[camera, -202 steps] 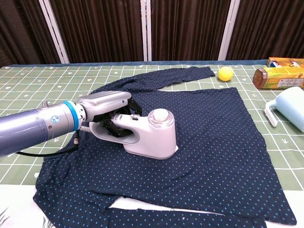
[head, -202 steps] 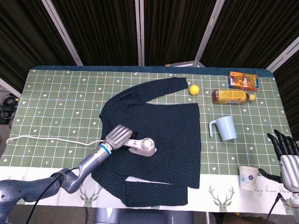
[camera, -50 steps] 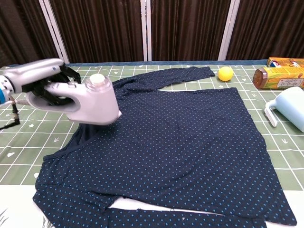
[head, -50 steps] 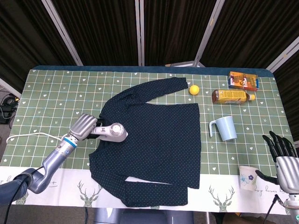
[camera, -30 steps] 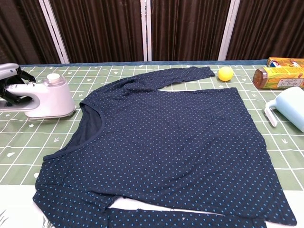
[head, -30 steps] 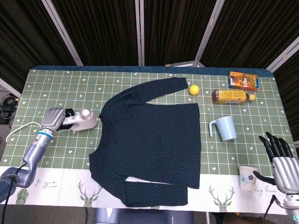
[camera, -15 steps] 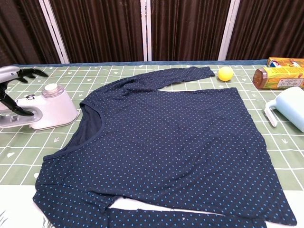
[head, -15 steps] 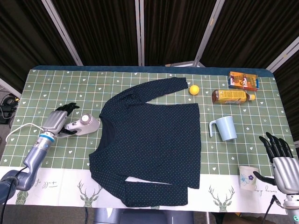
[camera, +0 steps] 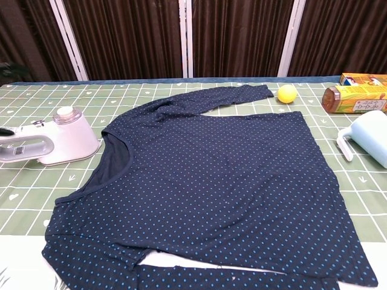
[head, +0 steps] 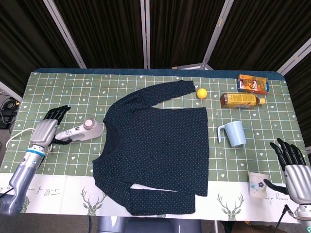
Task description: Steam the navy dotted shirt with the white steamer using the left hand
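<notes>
The navy dotted shirt (head: 158,145) (camera: 224,181) lies spread flat in the middle of the table. The white steamer (head: 82,130) (camera: 54,145) stands on the tablecloth just left of the shirt's collar, apart from it. My left hand (head: 47,128) is off the steamer, just left of its handle, with its fingers spread and nothing in them; the chest view shows almost none of it. My right hand (head: 293,165) hangs open over the table's right front corner, seen only in the head view.
A yellow ball (head: 202,93), an orange bottle (head: 240,100) and an orange box (head: 252,83) lie at the back right. A light blue pitcher (head: 233,133) and a paper cup (head: 258,185) lie on the right. The steamer's white cord (head: 17,136) runs off the left edge.
My left hand carried the steamer off the shirt to the left, set it down on the cloth, let go and drew back left. The right hand stayed put.
</notes>
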Robot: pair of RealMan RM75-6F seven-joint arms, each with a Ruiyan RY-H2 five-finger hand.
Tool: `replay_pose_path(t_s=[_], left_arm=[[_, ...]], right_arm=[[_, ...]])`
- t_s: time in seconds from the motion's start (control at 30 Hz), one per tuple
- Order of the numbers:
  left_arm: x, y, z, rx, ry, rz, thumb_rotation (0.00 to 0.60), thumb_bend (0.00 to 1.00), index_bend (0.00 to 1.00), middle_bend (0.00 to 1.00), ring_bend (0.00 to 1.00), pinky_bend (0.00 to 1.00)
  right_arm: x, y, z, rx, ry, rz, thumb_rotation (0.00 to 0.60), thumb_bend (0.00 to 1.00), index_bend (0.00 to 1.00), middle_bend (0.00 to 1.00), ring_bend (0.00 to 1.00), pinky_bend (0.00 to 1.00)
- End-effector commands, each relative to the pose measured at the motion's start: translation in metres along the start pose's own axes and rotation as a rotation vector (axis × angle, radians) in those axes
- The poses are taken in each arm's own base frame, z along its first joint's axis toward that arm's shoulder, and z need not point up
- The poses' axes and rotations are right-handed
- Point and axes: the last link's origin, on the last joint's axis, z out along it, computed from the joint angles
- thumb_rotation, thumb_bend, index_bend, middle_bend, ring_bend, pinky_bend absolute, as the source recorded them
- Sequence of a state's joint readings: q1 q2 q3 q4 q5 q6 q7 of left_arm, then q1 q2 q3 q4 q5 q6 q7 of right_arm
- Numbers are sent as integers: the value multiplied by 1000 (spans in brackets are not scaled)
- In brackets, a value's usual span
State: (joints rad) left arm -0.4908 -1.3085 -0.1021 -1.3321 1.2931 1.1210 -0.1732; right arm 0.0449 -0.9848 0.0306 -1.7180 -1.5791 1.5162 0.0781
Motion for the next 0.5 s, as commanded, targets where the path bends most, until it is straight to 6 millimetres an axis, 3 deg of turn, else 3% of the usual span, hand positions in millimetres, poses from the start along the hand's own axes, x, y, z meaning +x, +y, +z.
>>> replay_pose_path(t_s=[0.03,0.37,0.5], left_arm=[[27,-13,-56,116,140,57,600,0,0,0,0,0],[37,-6,-137,237,146,122,600,0,0,0,0,0],[40,-5,-154,230,146,155,600,0,0,0,0,0]], right_arm=[[-1,2,1,-5,0,3,600,0,0,0,0,0],[4,13,1,-29,3,22,600,0,0,0,0,0],[3,15,0,-26,-1,25,600,0,0,0,0,0]])
